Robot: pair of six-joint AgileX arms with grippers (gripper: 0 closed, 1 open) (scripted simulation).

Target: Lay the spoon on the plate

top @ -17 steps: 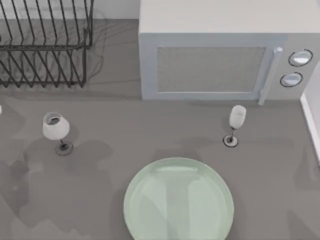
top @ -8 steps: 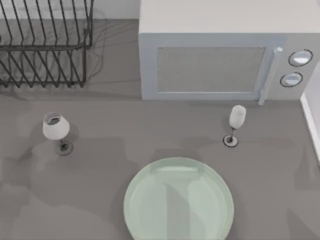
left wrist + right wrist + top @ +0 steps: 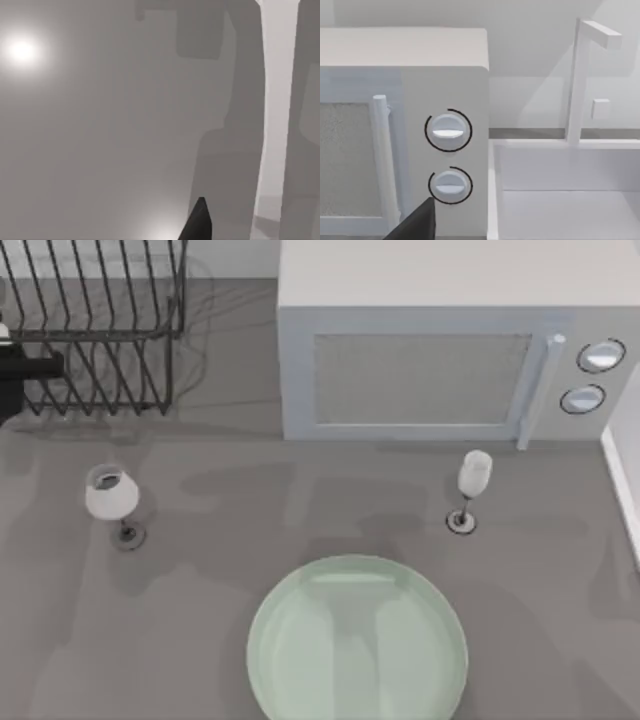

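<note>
Fingers' spread untellable, left arm seemingly by dish rack, plate well apart

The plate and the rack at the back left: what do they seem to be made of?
The plate looks like glazed ceramic, or perhaps glass: pale green, smooth and glossy, with soft reflections across its face. The rack looks like thin dark metal wire, since it consists of slim black bars with gaps between them. Neither material is certain in a rendered scene.
</note>
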